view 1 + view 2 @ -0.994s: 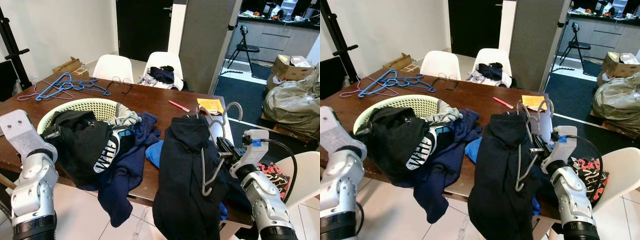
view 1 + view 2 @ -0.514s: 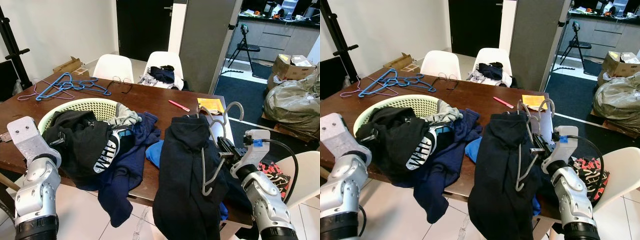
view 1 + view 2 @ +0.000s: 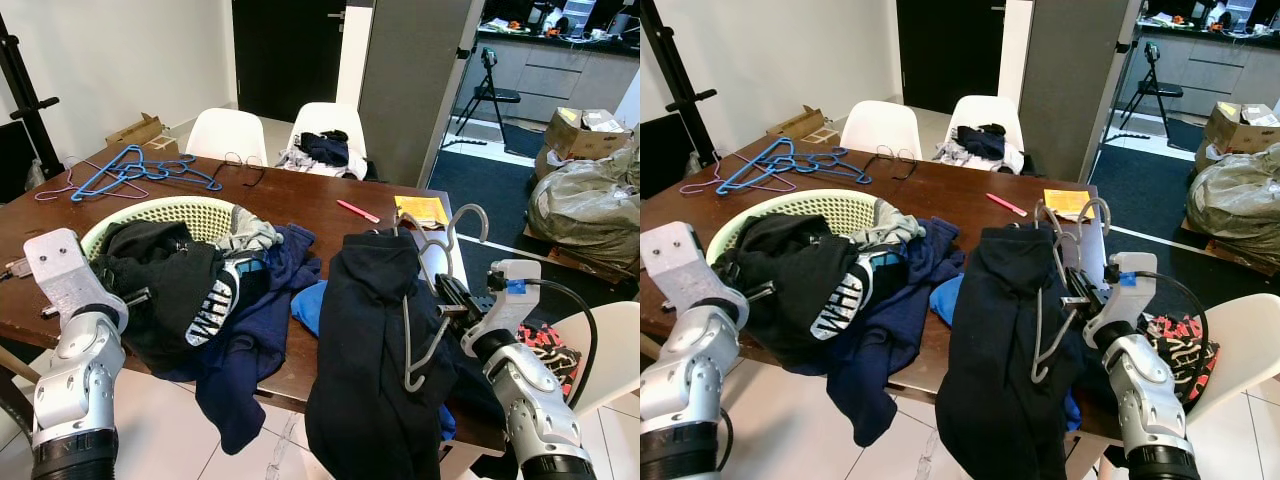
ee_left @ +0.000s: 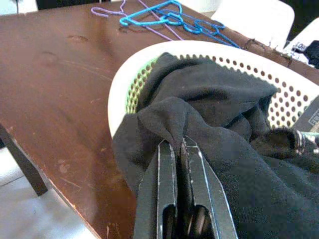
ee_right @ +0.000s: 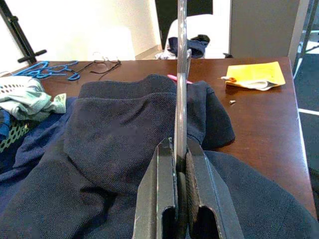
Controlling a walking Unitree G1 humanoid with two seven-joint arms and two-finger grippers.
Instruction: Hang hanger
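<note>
Right wrist view: the right gripper (image 5: 180, 149) is clamped on the grey hanger (image 3: 428, 320), which stands upright against the navy garment (image 3: 370, 340) at the table's right end. Left gripper (image 4: 178, 149) pinches black cloth (image 4: 224, 149) at the basket (image 4: 119, 99).

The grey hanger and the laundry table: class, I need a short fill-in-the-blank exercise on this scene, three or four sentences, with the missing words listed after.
1. The right gripper is shut on a ______ hanger.
2. The left gripper pinches a black garment that spills from the pale green ______.
3. A bunch of ______ hangers lies at the table's far left end.
4. A pink pen lies near the ______ paper.

Missing words: grey; basket; blue; yellow
</note>
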